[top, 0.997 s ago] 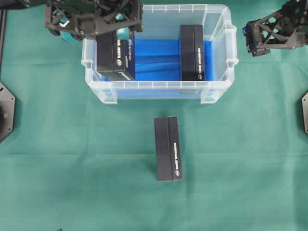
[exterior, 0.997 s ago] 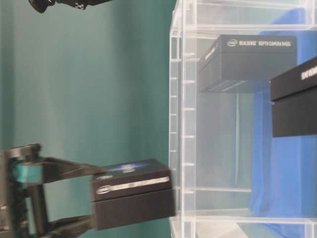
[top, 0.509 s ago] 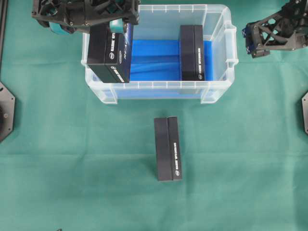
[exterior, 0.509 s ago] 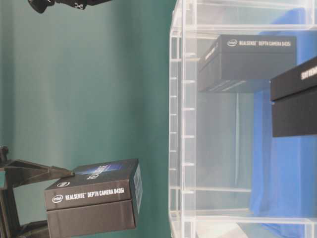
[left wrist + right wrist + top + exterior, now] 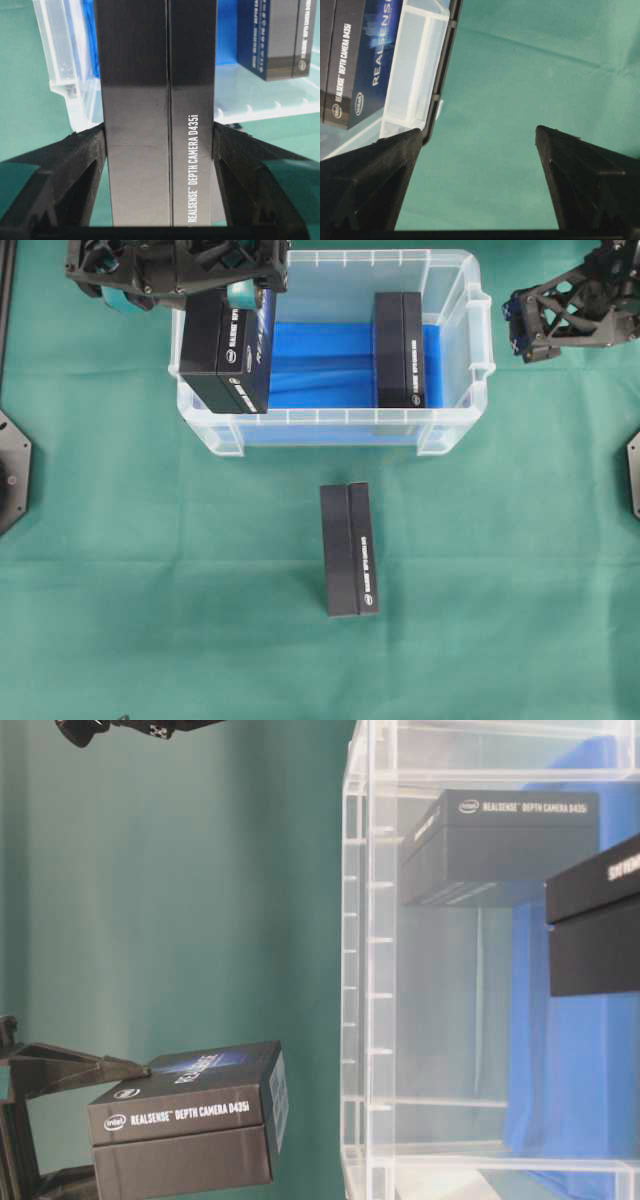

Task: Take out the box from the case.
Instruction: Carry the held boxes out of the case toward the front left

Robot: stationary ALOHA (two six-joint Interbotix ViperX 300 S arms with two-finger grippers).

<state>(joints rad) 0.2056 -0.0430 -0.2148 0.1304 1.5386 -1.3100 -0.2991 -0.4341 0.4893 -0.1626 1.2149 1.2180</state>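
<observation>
Clamped in my left gripper [image 5: 159, 150], the RealSense D435i box [image 5: 225, 352] has risen clear of the case [image 5: 330, 425] in the last second, now hanging over its 9 o'clock rim, ready to carry out; my right gripper [image 5: 479, 175] gapes empty.

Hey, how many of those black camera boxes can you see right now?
3. One box is clamped in the left gripper over the case's left rim, one box stands inside the case at its right, and one box lies on the green cloth in front of it.
</observation>
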